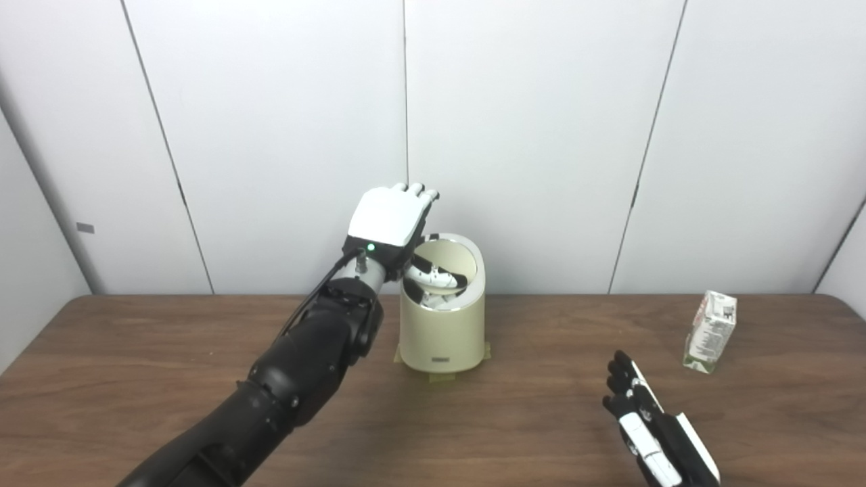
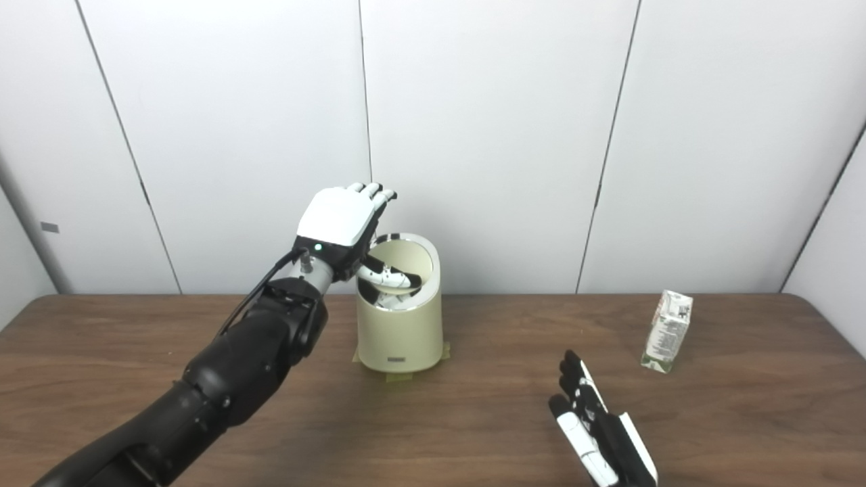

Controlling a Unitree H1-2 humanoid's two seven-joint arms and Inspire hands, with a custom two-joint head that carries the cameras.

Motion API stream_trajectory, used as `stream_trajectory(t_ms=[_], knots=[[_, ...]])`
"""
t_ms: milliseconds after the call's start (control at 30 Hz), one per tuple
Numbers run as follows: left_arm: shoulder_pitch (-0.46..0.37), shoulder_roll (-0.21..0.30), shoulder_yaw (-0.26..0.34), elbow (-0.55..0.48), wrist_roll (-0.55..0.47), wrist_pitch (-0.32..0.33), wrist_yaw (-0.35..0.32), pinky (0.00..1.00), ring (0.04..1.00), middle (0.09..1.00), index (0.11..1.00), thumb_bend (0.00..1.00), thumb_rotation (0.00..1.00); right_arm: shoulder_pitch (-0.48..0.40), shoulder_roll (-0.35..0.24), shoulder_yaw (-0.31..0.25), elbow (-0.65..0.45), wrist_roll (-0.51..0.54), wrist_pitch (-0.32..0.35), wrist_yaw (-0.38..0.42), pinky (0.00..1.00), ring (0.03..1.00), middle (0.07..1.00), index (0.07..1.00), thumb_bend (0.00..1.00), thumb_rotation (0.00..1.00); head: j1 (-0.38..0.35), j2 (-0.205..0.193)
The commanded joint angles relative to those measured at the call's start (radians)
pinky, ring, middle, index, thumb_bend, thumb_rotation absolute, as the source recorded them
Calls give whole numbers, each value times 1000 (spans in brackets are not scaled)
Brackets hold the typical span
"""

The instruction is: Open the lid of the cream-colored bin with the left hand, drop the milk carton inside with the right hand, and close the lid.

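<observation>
Holding the lid open with your left hand, fingers extended together; right hand open. Pinch the light, crushable milk carton, right of the bin, mid-body.

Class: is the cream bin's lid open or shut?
Open. The left hand holds the lid of the cream-coloured cylindrical bin pushed inward in its mouth, exposing the interior.

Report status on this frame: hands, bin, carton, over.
Left hand at the bin rim, thumb inside, lid open. Right hand open, well above the table, empty. Milk carton upright far right, untouched. Path clear.
</observation>
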Motion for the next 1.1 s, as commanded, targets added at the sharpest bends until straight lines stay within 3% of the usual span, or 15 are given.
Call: stream_trajectory(t_ms=[0,233,633,833,967,1033,1067], knots=[[44,62,-23,79,36,17,-44,855,908,921,893,849,0,-24,-6,-8,-38,23,-14,12,984,1000,1000,1000,656,716,1,1],[30,57,-37,99,37,18,-53,878,917,933,906,860,0,-26,-4,-7,-42,8,-3,-5,968,1000,1000,1000,683,740,-2,-1],[20,59,-64,178,27,4,9,874,917,931,904,859,0,-37,-4,-12,-27,24,-11,4,987,1000,1000,1000,706,733,-2,-5],[18,72,-55,141,14,3,-4,876,912,932,918,887,0,-38,-4,-13,-22,26,-17,7,983,1000,1000,1000,704,731,7,-8],[28,73,42,32,-98,6,-47,903,920,919,914,882,0,-35,-6,-10,-23,22,-22,9,986,1000,1000,1000,690,739,6,-5],[42,58,140,-41,-222,6,-100,919,935,923,912,865,0,-31,-5,-10,-27,20,-21,7,989,1000,1000,1000,687,738,6,0],[47,31,249,-93,-365,31,-156,921,940,927,912,856,0,-30,-3,-12,-28,22,-15,4,989,1000,1000,1000,685,737,6,-1]])
